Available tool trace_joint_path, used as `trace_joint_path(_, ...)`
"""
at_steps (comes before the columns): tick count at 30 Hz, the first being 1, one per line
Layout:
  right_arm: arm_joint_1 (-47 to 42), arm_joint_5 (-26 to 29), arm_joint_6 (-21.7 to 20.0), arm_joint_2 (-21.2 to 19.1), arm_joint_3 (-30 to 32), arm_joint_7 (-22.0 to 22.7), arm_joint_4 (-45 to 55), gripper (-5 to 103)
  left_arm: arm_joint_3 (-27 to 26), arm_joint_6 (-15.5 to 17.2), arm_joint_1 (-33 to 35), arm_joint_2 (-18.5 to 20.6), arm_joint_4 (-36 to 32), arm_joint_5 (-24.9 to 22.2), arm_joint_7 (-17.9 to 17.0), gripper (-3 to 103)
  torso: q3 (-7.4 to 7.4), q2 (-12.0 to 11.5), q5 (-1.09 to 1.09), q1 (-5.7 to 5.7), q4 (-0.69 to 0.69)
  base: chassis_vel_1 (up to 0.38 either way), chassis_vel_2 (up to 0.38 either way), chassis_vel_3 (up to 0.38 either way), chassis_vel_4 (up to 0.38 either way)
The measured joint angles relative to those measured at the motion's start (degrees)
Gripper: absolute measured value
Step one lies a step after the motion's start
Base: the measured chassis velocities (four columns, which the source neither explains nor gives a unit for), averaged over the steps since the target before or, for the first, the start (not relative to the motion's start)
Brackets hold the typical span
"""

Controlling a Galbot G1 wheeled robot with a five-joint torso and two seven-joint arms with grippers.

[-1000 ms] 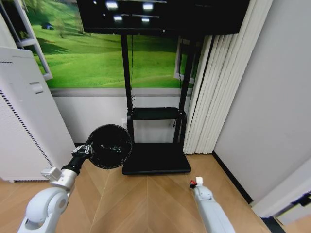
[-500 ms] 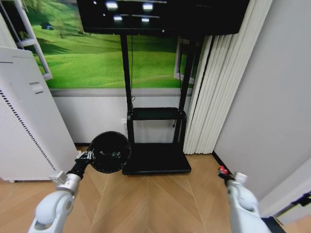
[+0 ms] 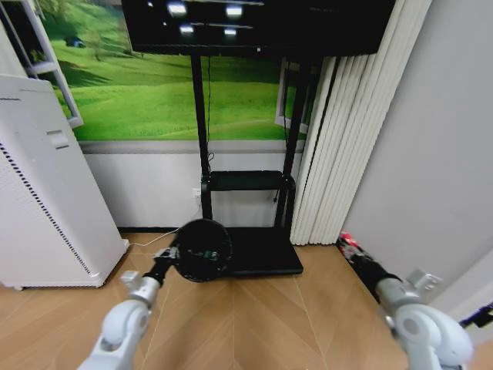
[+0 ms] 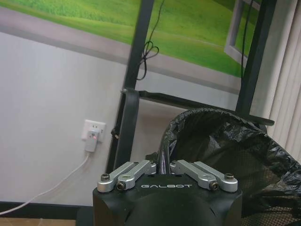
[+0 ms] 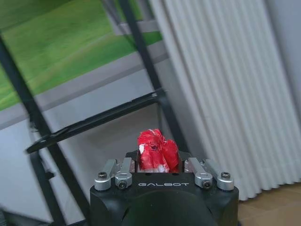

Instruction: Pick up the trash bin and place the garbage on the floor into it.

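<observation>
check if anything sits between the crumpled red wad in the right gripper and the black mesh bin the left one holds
Nothing visible does. The right gripper holds the crumpled red wad near the white curtain, and the left gripper holds the black mesh bin by its rim. In the head view, open air above the TV stand's black base and some wooden floor lies between them.

The small black round mesh trash bin (image 3: 202, 250), lined with a black plastic bag, is tilted with its mouth toward the camera, lower centre-left of the head view. A crumpled red-and-white wad (image 5: 157, 150) sits centre-frame in the right wrist view.
</observation>
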Motion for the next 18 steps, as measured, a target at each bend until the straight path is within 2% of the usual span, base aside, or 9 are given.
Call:
trace_joint_path(4,-0.09,-0.47,-0.73,-1.14,-4.27,-1.06,2.53,41,1.57,-0.14,-1.72,0.16,2.12,0.39,-0.14,7,0.00,0.00,0.00,0.00,0.00,0.000,0.000,0.000,0.000)
trace_joint_path(10,-0.66,2.57,-0.97,-3.66,-5.58,-2.67,5.54,41,2.71,-0.16,-2.31,0.03,2.74,0.02,-0.48,7,0.00,0.00,0.00,0.00,0.01,0.000,0.000,0.000,0.000)
trace_joint_path(12,-1.21,4.49,-0.49,-6.19,-8.32,-3.37,6.55,41,4.58,-0.10,-3.66,0.15,3.60,-0.03,-1.26,7,0.00,0.00,0.00,0.00,0.00,0.000,0.000,0.000,0.000)
trace_joint_path(13,-1.21,4.49,-0.49,-6.19,-8.32,-3.37,6.55,41,4.58,-0.10,-3.66,0.15,3.60,-0.03,-1.26,7,0.00,0.00,0.00,0.00,0.00,0.000,0.000,0.000,0.000)
trace_joint_path(15,-1.11,4.12,0.45,-9.00,-11.73,-3.63,6.43,41,7.00,0.02,-5.40,0.19,3.93,-0.08,-2.35,7,0.00,0.00,0.00,0.00,0.00,0.000,0.000,0.000,0.000)
trace_joint_path(18,-0.90,3.66,0.58,-9.63,-12.86,-3.56,6.37,41,7.61,0.08,-5.72,0.13,3.92,-0.10,-2.65,7,0.00,0.00,0.01,0.00,0.00,0.000,0.000,0.000,0.000)
